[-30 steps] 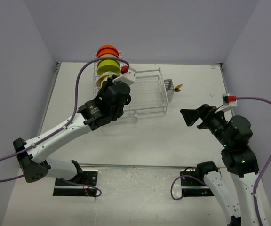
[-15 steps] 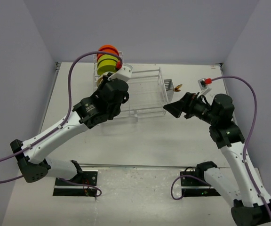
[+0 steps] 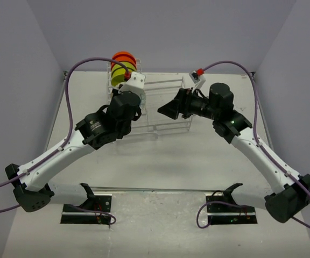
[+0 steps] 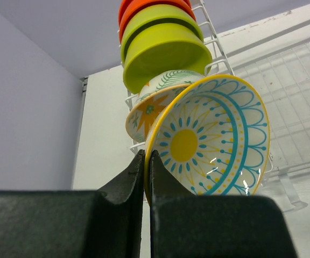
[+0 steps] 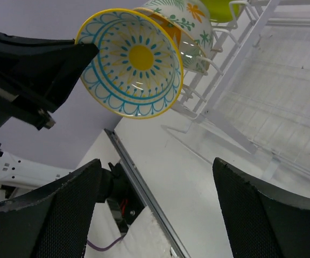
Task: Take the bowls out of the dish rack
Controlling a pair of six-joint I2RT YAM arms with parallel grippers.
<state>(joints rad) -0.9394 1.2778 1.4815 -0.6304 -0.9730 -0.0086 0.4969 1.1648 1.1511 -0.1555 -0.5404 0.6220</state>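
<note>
My left gripper [image 4: 147, 156] is shut on the yellow rim of a whitish bowl [image 4: 209, 134] with a yellow sun and teal pattern, held on edge just in front of the dish rack [image 4: 289, 86]. Behind it in the rack's slots stand a flower-patterned bowl [image 4: 152, 102], lime-green bowls [image 4: 166, 51] and orange-red bowls [image 4: 144, 8]. My right gripper [image 5: 155, 204] is open and empty. It hangs over the dish rack [image 3: 168, 86], facing the held bowl [image 5: 131, 62] but short of it. From above, the left wrist hides the held bowl; the lime-green [image 3: 121, 70] and orange-red [image 3: 122, 55] bowls show.
The rack's low open section [image 5: 284, 91] lies under my right arm. Bare table [image 3: 160, 156] stretches in front of the rack to a metal rail [image 3: 160, 190] by the arm bases. Purple cables loop above both arms. The left wall stands close to the rack.
My right arm has swung left from the table's right side to over the rack, toward the held bowl. My left arm has shifted slightly left and back, still gripping the patterned bowl.
</note>
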